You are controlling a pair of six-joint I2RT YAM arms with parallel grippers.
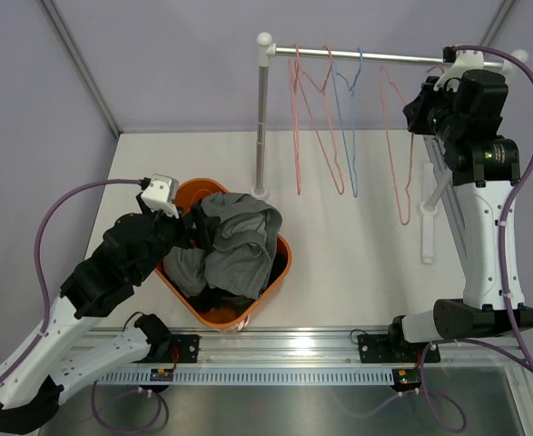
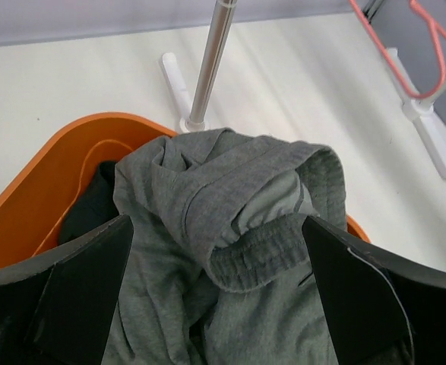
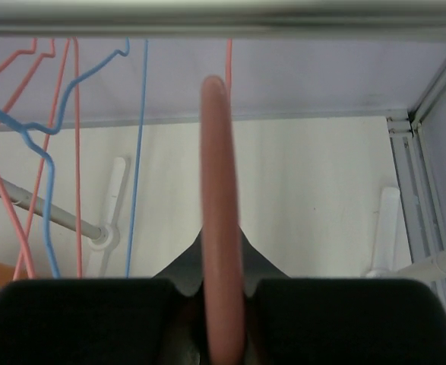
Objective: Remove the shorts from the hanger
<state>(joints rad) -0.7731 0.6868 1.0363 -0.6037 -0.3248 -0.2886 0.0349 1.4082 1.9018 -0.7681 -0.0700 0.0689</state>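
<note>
Your left gripper hangs spread wide over the grey shorts, heaped w/ darker pairs in the orange basket at 9 o'clock on the worktop. Rack post stands just past it, toward 12. Your right gripper pinches a pink hanger on the rail at 2. A blue hanger & more pink ones hang beside.
</note>
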